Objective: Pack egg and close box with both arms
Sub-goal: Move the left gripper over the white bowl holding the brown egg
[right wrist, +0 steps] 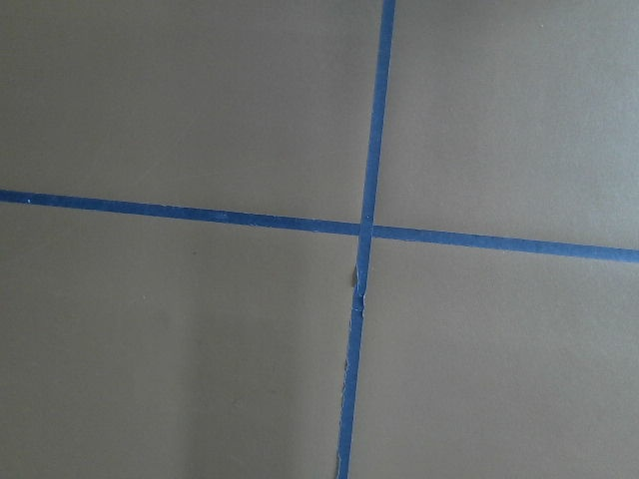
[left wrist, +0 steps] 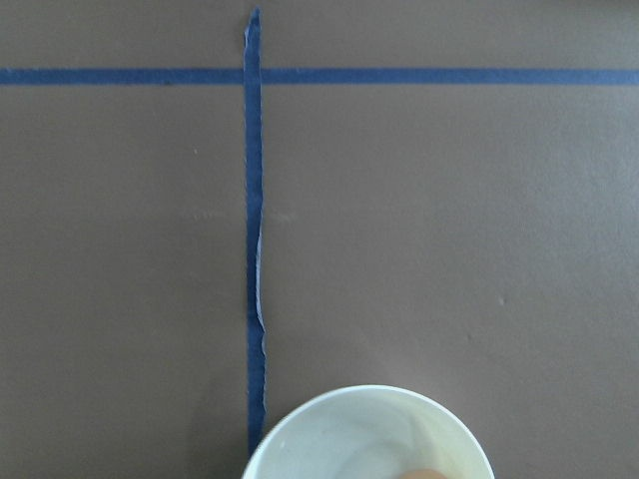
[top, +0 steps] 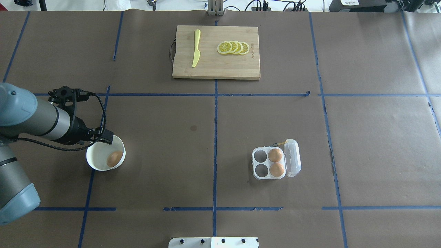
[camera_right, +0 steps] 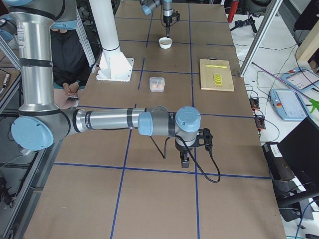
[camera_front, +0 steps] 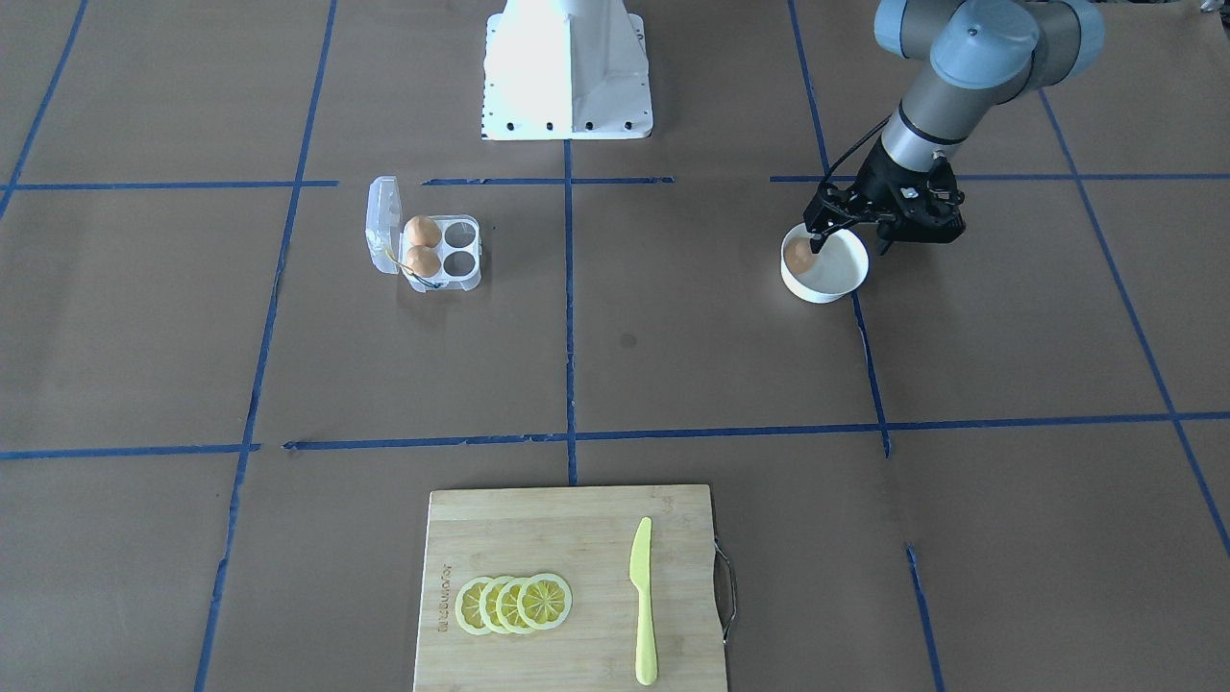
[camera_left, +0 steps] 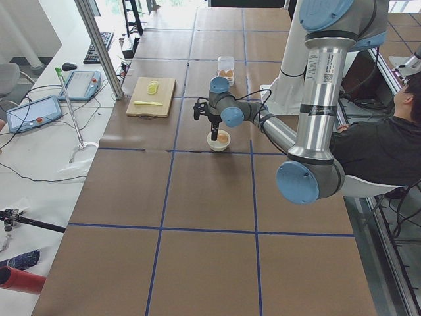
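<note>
Front view: my left gripper (camera_front: 815, 242) is above the white bowl (camera_front: 828, 292) with the egg (camera_front: 797, 256). It's open.
Overhead: the box (top: 260, 155) is open and well apart, two other eggs (top: 275, 155) inside.
Right-side view: my right gripper (camera_right: 184, 161) is well above the table. It's open.

Open tabletop (top: 172, 165) lies all round the egg carton (top: 269, 163). Its lid (top: 293, 157) is swung back on the side away from the white bowl (top: 96, 160), so the two bowl-side cells (top: 260, 155) are free from above, while two eggs (top: 275, 155) fill the lid-side pair. Well apart from the carton, the left pincer (top: 109, 138) and its arm (top: 41, 120) crowd the bowl's rim, and the cutting board (top: 216, 65) lies farther off, beyond a blue tape line (top: 262, 94).
</note>
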